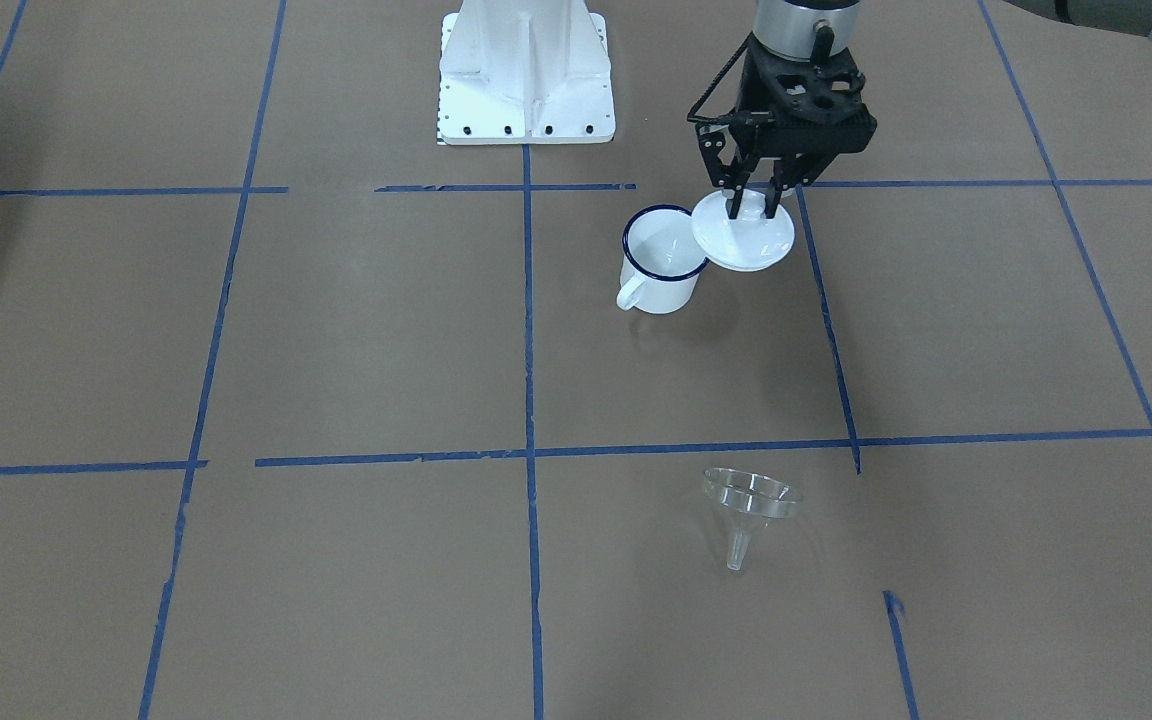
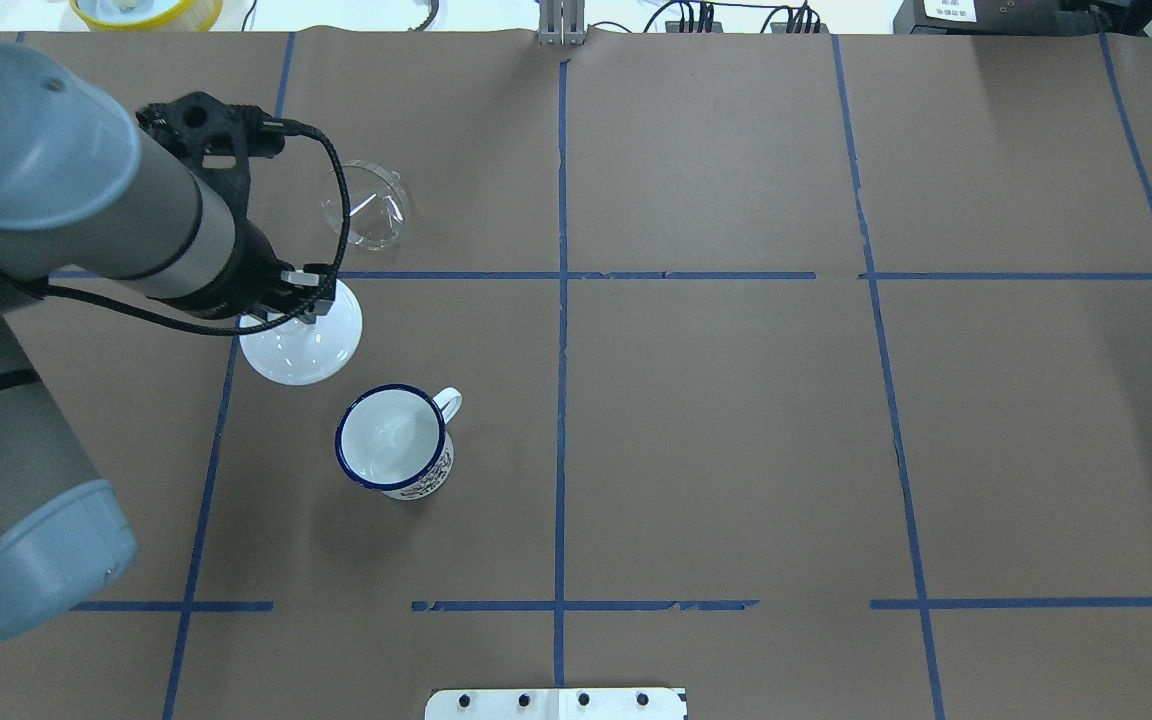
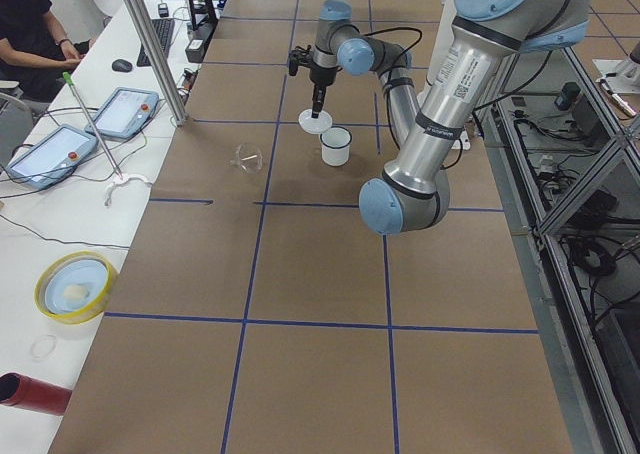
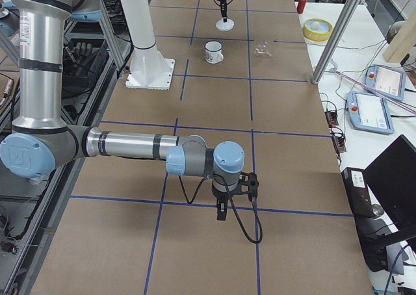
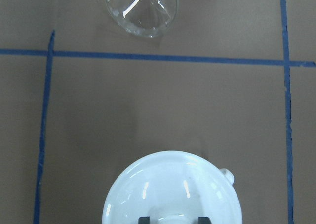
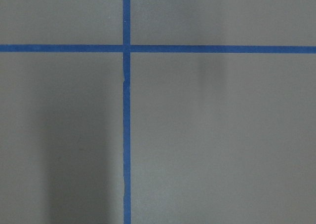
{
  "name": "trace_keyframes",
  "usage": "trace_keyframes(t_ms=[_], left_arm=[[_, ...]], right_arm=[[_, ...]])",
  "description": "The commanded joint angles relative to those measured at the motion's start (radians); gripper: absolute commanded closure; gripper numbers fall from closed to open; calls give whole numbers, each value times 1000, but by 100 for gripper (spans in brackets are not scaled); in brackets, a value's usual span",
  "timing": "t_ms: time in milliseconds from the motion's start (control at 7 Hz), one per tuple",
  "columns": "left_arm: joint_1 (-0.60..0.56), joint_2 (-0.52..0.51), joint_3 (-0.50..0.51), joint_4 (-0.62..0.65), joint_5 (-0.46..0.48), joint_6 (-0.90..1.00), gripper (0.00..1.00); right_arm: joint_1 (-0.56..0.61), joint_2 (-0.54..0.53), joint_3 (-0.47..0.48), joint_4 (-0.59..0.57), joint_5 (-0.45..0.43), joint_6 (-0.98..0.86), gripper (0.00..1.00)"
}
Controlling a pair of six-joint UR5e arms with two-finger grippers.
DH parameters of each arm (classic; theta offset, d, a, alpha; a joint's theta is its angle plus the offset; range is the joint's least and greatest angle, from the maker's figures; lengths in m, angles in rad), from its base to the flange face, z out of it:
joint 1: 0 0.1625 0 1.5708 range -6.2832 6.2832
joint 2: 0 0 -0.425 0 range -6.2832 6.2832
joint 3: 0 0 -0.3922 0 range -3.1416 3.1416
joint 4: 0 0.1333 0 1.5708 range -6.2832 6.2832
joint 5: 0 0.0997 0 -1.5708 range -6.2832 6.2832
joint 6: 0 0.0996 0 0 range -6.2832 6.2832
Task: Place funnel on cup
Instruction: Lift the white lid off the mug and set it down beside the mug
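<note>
Nearest, the right pincer (image 4: 221, 214) points down over the desk (image 4: 195, 243); it is wide open. Next, the enamel mug (image 1: 661, 262) stands upright, uncovered. The clear funnel (image 1: 748, 505) lies on its side, well apart from the mug, across a tape line (image 1: 696, 447). Farthest, the left pincer (image 1: 756, 208) grips the white lid (image 1: 746, 245) by its knob, just beside the mug.

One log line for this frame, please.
left gripper: shut on lid, beside mug | mug: uncovered, upright | funnel: lying on table, untouched | right gripper: far off, wide open
</note>
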Motion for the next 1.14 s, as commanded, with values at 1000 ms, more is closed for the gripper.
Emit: trace_keyframes(t_ms=[1000], left_arm=[[-2,208,405,-572,-5,66,100]], right_arm=[[0,0,0,0,0,0,0]])
